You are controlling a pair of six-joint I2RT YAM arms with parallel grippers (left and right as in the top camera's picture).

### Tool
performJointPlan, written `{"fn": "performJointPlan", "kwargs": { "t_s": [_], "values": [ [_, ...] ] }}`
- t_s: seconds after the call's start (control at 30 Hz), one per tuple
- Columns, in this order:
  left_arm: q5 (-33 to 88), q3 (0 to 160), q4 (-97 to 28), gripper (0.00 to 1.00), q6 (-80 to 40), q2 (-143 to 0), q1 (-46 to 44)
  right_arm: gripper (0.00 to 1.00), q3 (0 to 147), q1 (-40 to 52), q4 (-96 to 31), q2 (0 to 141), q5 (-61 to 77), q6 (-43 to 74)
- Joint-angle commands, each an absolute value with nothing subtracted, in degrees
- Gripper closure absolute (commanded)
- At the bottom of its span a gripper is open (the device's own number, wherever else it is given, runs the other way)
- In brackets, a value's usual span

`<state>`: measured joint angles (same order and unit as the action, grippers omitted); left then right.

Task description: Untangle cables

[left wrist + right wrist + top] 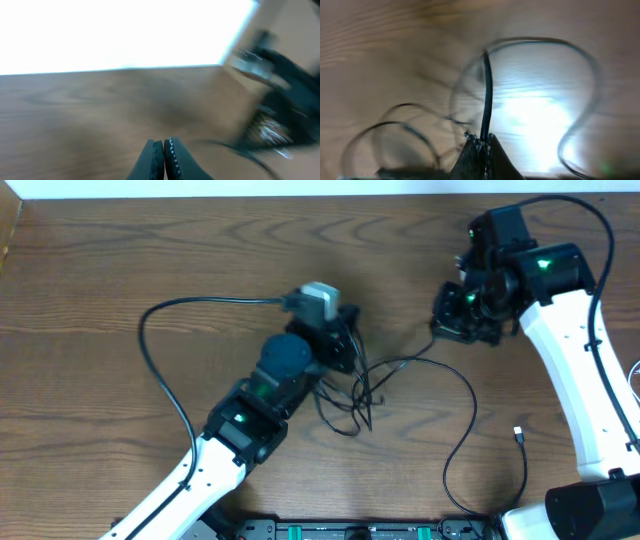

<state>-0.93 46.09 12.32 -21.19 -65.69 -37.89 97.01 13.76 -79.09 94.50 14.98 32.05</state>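
**knotty_dan:** Starting at the left, what's that big loop on the table (90,420)?

**yam_fan:** That's the thick black cord (144,345) running to the left arm, not one of the cables. Next along, the left gripper (164,150) has its fingers (152,161) pressed flat together. Its wrist cam shows nothing between them.

**knotty_dan:** And the actual mess?

**yam_fan:** The cables (358,395) sit mid-table in a loose black snarl, just right of the left gripper. One long loop swings out toward the right arm's base.

**knotty_dan:** What about the right side?

**yam_fan:** The right gripper (482,142) is clamped down on a black cable (486,85), which rises straight out from between its tips. A small white plug end (518,435) lies apart, further right.
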Motion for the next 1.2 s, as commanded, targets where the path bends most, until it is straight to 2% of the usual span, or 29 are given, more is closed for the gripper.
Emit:
{"fn": "performJointPlan", "kwargs": {
  "t_s": [0.0, 0.13, 0.27, 0.4, 0.53, 0.8, 0.87, 0.93, 1.0, 1.03, 1.13, 1.17],
  "values": [
    [-11.55, 46.41, 12.95, 0.92, -23.55, -64.71, -36.27, 0.99, 97.69, 12.47, -81.6, 94.41, 4.62, 32.12],
    [-14.68, 46.41, 12.95, 0.92, -27.03, -64.71, -35.33, 0.99, 97.69, 12.43, -82.48, 94.41, -1.34, 32.27],
    [-24.21, 46.41, 12.95, 0.92, -35.48, -64.71, -34.37, 0.99, 97.69, 11.53, -84.29, 94.41, -12.38, 35.97],
    [-34.74, 46.41, 12.95, 0.92, -41.47, -64.71, -32.75, 0.99, 97.69, 7.31, -88.55, 94.41, -26.83, 41.8],
    [-37.36, 46.41, 12.91, 0.92, -43.0, -64.31, -30.24, 0.99, 97.69, 0.1, -91.37, 94.41, -32.32, 44.16],
    [-36.93, 46.41, 12.27, 0.92, -44.36, -63.94, -25.43, 0.99, 97.69, -14.59, -89.73, 94.41, -24.86, 42.65],
    [-33.32, 46.41, 12.29, 0.92, -47.0, -63.96, -25.34, 0.99, 97.69, -16.62, -88.31, 94.41, -18.9, 37.23],
    [-23.68, 46.41, 12.47, 0.92, -48.8, -63.99, -25.34, 0.99, 97.69, -17.32, -86.72, 94.41, -7.99, 28.75],
    [-14.59, 46.41, 13.06, 0.92, -48.77, -64.18, -25.34, 0.93, 97.67, -16.82, -85.65, 94.41, 4.64, 20.93],
    [-11.31, 46.41, 13.76, 0.92, -48.77, -64.36, -25.34, 0.85, 97.62, -16.34, -85.21, 94.41, 10.79, 17.37],
    [-4.32, 46.41, 16.73, 0.92, -48.77, -64.66, -25.34, 0.52, 97.21, -13.98, -83.55, 94.41, 27.14, 6.28],
    [-2.39, 46.41, 18.17, 0.92, -48.77, -64.66, -25.34, 0.44, 97.01, -13.15, -83.24, 94.41, 30.22, 3.97]
  ]
}}
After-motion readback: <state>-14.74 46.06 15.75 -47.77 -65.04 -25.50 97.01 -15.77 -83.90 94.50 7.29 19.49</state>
